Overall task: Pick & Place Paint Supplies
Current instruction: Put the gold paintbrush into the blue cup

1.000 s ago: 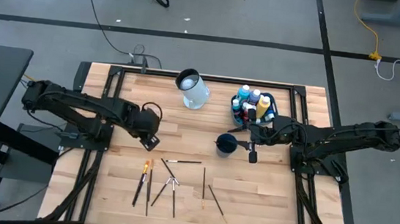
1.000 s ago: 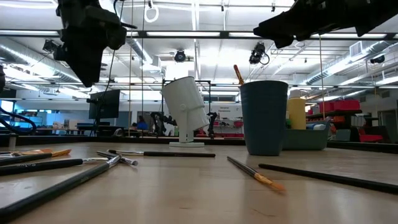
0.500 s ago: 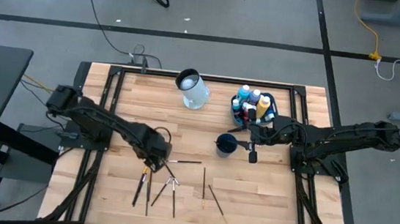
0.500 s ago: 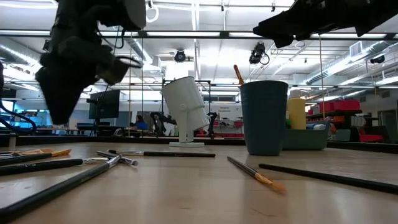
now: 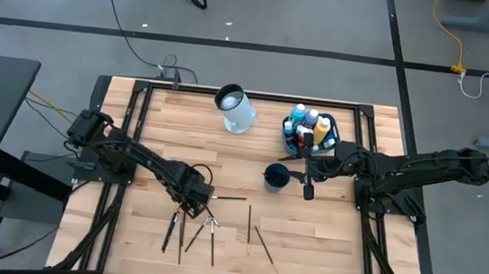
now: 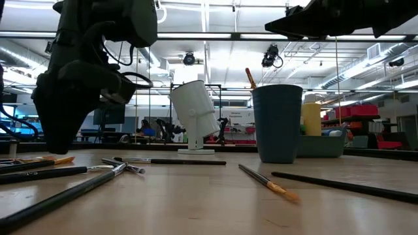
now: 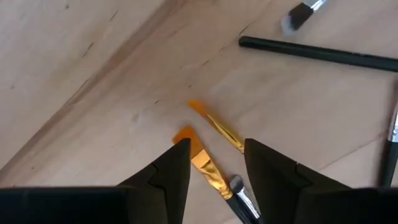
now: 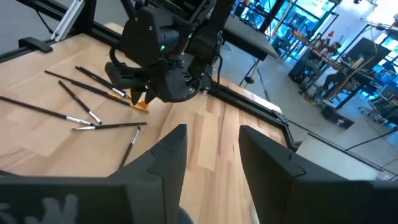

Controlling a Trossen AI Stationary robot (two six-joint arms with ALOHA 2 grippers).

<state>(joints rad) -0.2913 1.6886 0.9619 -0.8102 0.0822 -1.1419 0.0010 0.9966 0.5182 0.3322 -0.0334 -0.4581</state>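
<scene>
Several thin paintbrushes lie flat on the wooden table (image 5: 218, 226), spread across its near middle. My left gripper (image 7: 214, 155) is open and low over their left group (image 5: 186, 205), fingers standing on either side of an orange-bristled brush head (image 7: 202, 160); a thinner orange-tipped brush (image 7: 217, 127) lies just beyond. White-capped paint bottles (image 5: 309, 123) stand in the teal tub (image 5: 291, 141). My right gripper (image 8: 208, 162) is open, hovering beside the dark blue cup (image 5: 275, 176), which holds one brush (image 6: 251, 78).
A pale jug (image 5: 236, 109) stands tilted near the far edge. The tub and cup crowd the far right. More brushes lie on the near right (image 5: 261, 242). Dark frame rails (image 5: 136, 100) border the table. Bare wood lies at the far left.
My left gripper has swung from the table's left middle toward the near edge and rightward, and has come down low over the left group of brushes. The brushes, cup and tub have stayed put.
</scene>
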